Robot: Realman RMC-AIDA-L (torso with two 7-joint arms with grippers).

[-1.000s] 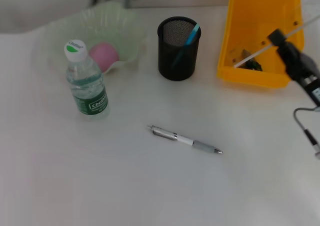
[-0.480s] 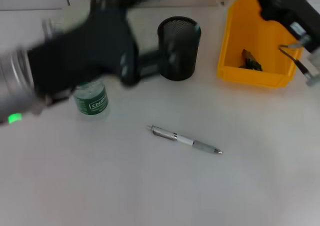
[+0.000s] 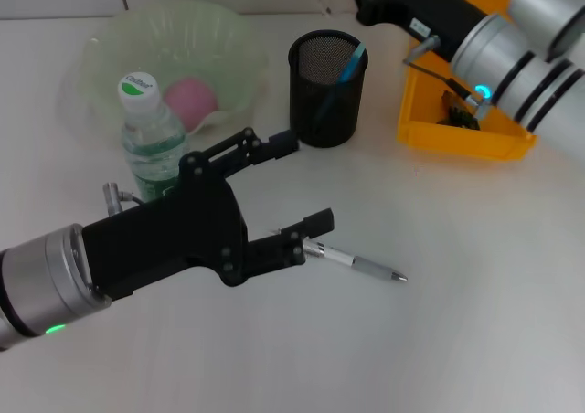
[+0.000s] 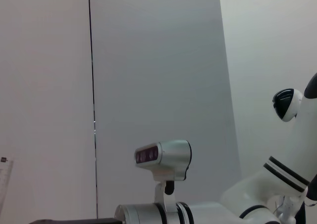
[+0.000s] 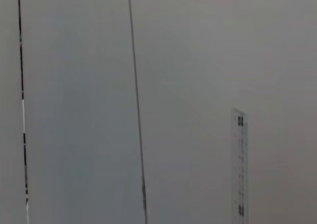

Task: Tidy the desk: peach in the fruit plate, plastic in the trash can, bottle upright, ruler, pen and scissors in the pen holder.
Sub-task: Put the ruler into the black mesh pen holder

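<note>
Left gripper [image 3: 300,185]: fingers spread wide, positioned above the pen's [image 3: 352,260] cap end. Right gripper: fingers closed. Pen lies flat on desk [image 3: 457,340]; it may be nudged and rolled if descent is off-centre.

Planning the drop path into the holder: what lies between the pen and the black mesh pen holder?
In the head view, only bare white desk separates the pen from the pen holder; the open left end effector reaches in from the left.
</note>
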